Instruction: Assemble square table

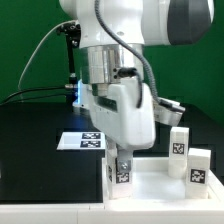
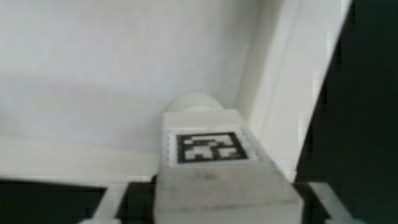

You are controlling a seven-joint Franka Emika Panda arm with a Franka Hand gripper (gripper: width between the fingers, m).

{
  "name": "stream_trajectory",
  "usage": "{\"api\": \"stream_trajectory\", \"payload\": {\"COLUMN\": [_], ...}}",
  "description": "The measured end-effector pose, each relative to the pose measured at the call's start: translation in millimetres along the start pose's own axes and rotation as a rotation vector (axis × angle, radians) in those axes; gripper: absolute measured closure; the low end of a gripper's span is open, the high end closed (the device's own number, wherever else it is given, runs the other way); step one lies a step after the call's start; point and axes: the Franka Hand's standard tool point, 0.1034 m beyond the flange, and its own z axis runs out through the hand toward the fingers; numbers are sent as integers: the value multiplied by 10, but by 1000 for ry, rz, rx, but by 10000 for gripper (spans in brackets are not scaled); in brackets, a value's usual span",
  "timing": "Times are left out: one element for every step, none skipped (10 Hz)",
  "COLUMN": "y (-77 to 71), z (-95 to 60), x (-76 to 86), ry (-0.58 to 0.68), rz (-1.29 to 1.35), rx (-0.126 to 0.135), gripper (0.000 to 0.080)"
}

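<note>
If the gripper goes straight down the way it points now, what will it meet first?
The gripper points down with a tagged leg between its jaws. That leg would probably meet the white slab first; the gap is unclear.

A robotics lab bench is showing here: a Franka arm (image 1: 120, 60) is standing over a black table (image 1: 30, 140) against a green backdrop (image 1: 30, 40), with cables (image 1: 45, 70) trailing behind it. Printed fiducial tags are sitting on the marker board (image 1: 85, 141) and on white furniture legs (image 1: 180, 143), marking a tracked experiment setup.
</note>
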Motion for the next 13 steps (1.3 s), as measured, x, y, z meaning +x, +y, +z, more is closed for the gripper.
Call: {"api": "stream_trajectory", "payload": {"y": [-10,-16,-20,-2,4,6,7,-18,-73,-134,-168,-161,-159], "z": [0,-4,-9,2,5,6,7,-39,-194,-351,-428,-413,-408], "x": [-22,-47,-55,-37,-29,-28,-31,-37,-64,-73,-67,-65,-67], "ry": [-20,-31,-35,-32,-30,-30,-31,-34,-49,-63,-68,-66,-66], "rz": [148,275,344,398,415,411,411,399,379,362,361,361,360], "rx": [-3,-9,-16,-24,-25,-25,-26,-18,1,20,32,30,30], "gripper": [506,507,507,507,507,507,435,249,249,170,156,156,151]}}
